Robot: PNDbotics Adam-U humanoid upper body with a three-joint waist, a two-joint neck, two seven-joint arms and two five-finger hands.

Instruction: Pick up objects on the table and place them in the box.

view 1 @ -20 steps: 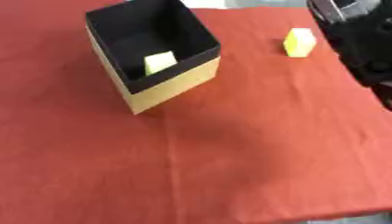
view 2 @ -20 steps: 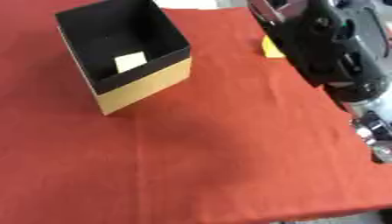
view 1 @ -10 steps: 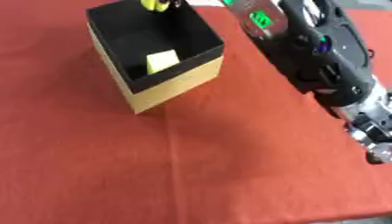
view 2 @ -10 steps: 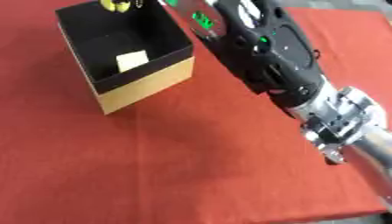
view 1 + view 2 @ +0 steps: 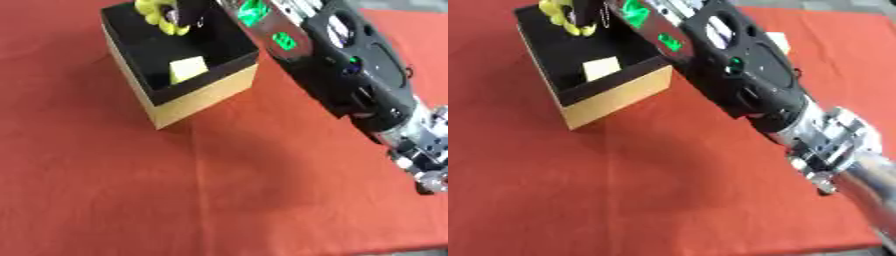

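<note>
A tan box (image 5: 203, 98) with a black inside stands at the upper left of the red table. A pale yellow block (image 5: 186, 69) lies on its floor. My right arm (image 5: 341, 70) stretches from the lower right across the table to the box. Its hand (image 5: 191, 11) hangs over the box's far part, its fingers bright yellow and lumpy. The top edge of the picture cuts off most of the hand. Another pale yellow block (image 5: 779, 42) lies on the table behind the arm, partly hidden by it. My left hand shows in no view.
The red cloth (image 5: 131, 190) covers the whole table. Its front edge runs along the bottom right (image 5: 815, 250). The arm's black shell with green lights (image 5: 262, 20) blocks the ground right of the box.
My right arm has swung from the right edge leftward across the table, and its hand with the yellow fingers now hangs over the box. The box and the block inside stay put.
</note>
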